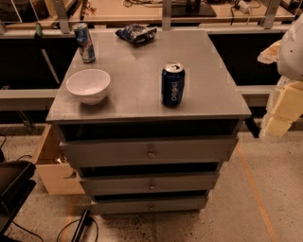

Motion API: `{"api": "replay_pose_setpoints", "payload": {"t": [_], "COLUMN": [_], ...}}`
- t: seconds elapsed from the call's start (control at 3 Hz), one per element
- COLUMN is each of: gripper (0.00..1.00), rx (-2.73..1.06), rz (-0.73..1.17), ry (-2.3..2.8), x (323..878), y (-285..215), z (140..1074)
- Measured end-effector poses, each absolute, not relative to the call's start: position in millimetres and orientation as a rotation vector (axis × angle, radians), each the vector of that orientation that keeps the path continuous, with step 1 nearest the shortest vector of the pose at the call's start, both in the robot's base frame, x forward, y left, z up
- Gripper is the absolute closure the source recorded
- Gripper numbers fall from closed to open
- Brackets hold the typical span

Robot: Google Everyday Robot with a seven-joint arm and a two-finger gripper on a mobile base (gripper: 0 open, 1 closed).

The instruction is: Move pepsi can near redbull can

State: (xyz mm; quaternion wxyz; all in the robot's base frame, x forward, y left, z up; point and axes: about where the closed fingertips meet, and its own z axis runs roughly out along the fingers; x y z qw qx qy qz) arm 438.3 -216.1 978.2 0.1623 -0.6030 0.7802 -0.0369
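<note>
The pepsi can [173,85], stout and dark blue with white lettering and a silver top, stands upright on the grey cabinet top [208,94], right of centre and near the front. The redbull can [84,42], slim and blue-silver, stands upright at the back left corner. My gripper [280,113] hangs at the right edge of the view, off the cabinet's right side. It is well clear of the pepsi can and holds nothing that I can see.
A white bowl [88,85] sits on the front left of the top, in front of the redbull can. A crumpled dark chip bag [136,33] lies at the back centre. The cabinet has three drawers [150,152]. A workbench [142,12] runs behind it.
</note>
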Motion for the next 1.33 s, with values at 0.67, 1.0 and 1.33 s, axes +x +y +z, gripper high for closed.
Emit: {"api": "replay_pose_setpoints", "payload": {"t": [0.67, 1.0, 1.33], "gripper": [0.00, 0.00, 0.00], "rx": [-1.638, -1.503, -1.365], "rz": [0.003, 0.180, 0.343], "ry": [2.166, 2.015, 1.816], "x": [458.1, 504.3, 548.5], "y": [-210.5, -200.5, -179.9], "z": [977.2, 964.2, 956.9]}}
